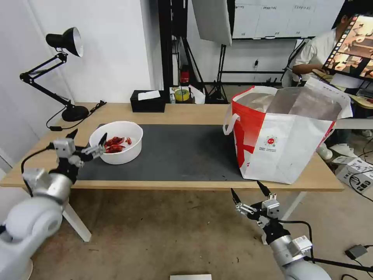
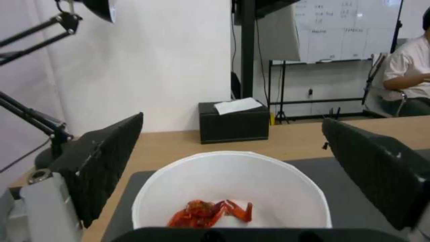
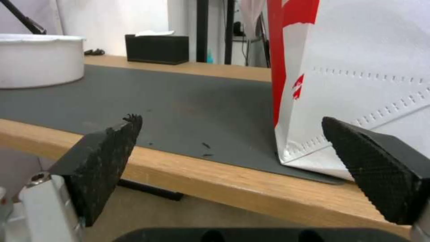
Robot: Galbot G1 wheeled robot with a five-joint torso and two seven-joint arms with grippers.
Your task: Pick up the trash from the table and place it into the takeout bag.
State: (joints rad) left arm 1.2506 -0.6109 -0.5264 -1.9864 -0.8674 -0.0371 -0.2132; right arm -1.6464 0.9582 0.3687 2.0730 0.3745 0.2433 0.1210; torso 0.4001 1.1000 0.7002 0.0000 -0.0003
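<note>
The table (image 1: 186, 112) is carrying a dark grey mat (image 1: 178, 151). The takeout bag (image 1: 287, 136) is standing upright and gaping on the mat's far right end. The white bowl (image 1: 118, 142) of red crayfish shells (image 1: 114, 143) is sitting on the mat's left end. The left gripper (image 1: 87, 142) is hovering at the bowl's near-left rim, fingers spread wide and empty, touching nothing. The right gripper (image 1: 248, 190) is hovering just above table height at the front edge, in front of the bag, likewise wide and empty. A black tissue box (image 1: 147, 101) is sitting behind the mat.

Light-wood table (image 1: 186, 112), matt grey mat (image 1: 182, 155), smooth white bowl (image 1: 120, 153), foil-lined bag (image 1: 287, 155).
</note>
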